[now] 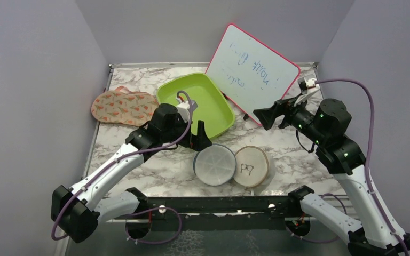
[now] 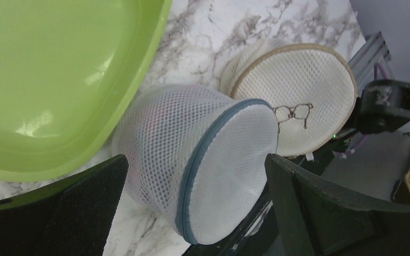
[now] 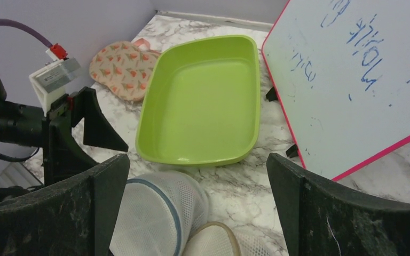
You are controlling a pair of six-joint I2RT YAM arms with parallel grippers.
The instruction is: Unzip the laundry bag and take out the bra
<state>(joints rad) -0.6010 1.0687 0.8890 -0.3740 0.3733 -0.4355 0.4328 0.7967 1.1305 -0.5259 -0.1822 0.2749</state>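
Laundry bag (image 1: 214, 165) just beside beige mesh bag; both jaws wide, empty

Marble table (image 1: 160, 178), laundry bag (image 1: 215, 165), beige mesh bag, green tray (image 1: 217, 109), whiteboard (image 1: 253, 72), patterned oven mitt

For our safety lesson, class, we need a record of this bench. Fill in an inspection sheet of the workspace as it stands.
Surface: marble table, no spills seen.
Job's things: laundry bag, no opening seen, contents unclear.
Clutter: beige mesh bag against the laundry bag; green tray; leaning whiteboard; patterned oven mitt.
Tools: left tool open, near the bag; right tool open, raised.
Cables: purple cable on each arm.
Surroundings: grey walls.
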